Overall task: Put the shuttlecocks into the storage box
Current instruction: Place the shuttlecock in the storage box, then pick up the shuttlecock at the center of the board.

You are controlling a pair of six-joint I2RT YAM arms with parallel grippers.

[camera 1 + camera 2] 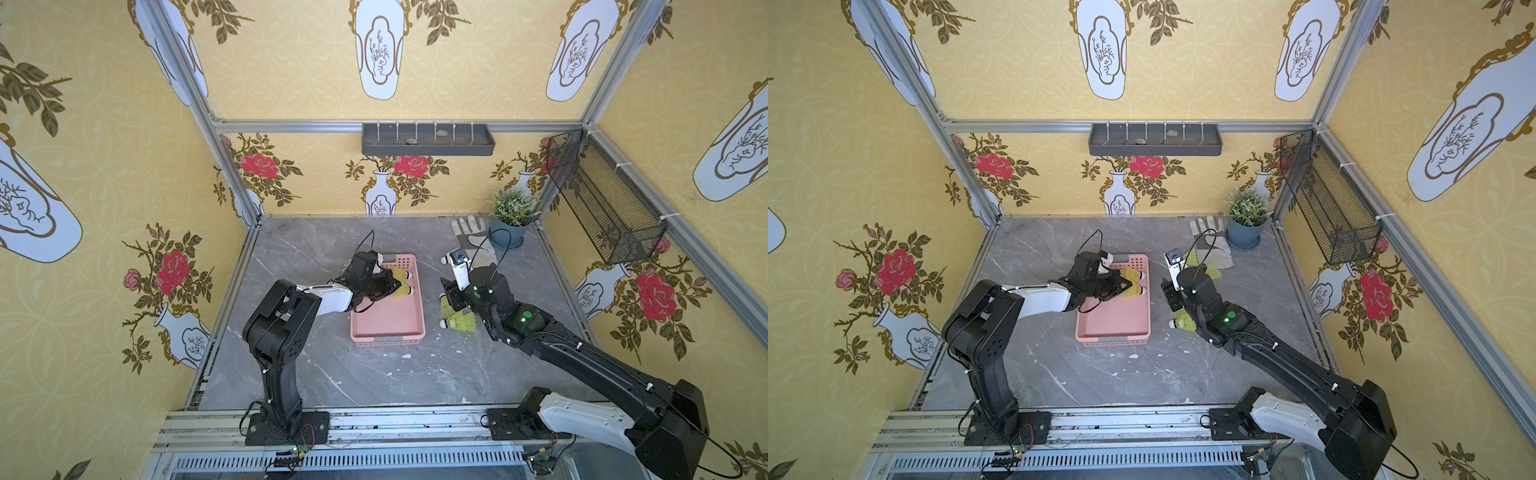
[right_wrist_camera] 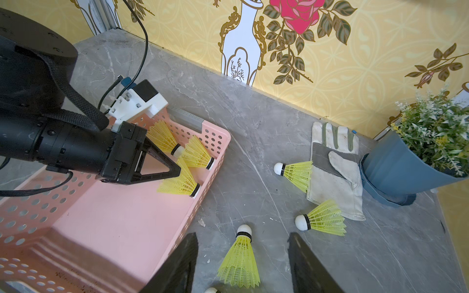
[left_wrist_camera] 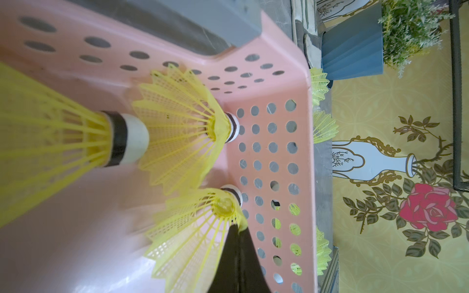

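The left gripper [image 2: 177, 170] has its fingers closed on the skirt edge of a shuttlecock [image 2: 183, 183]. It lies inside the pink box [image 2: 114, 223], in the far right corner, close beside two other shuttlecocks [image 2: 198, 155]. The right gripper [image 2: 242, 237] keeps its fingers half apart and holds nothing. A loose shuttlecock [image 2: 239, 256] lies on the grey table [image 1: 353, 374] under them. Two more shuttlecocks [image 2: 326, 218] lie near a glove [image 2: 332, 175] and a plant pot [image 2: 396, 172]. The near half of the box is bare, and also the front part of the table.
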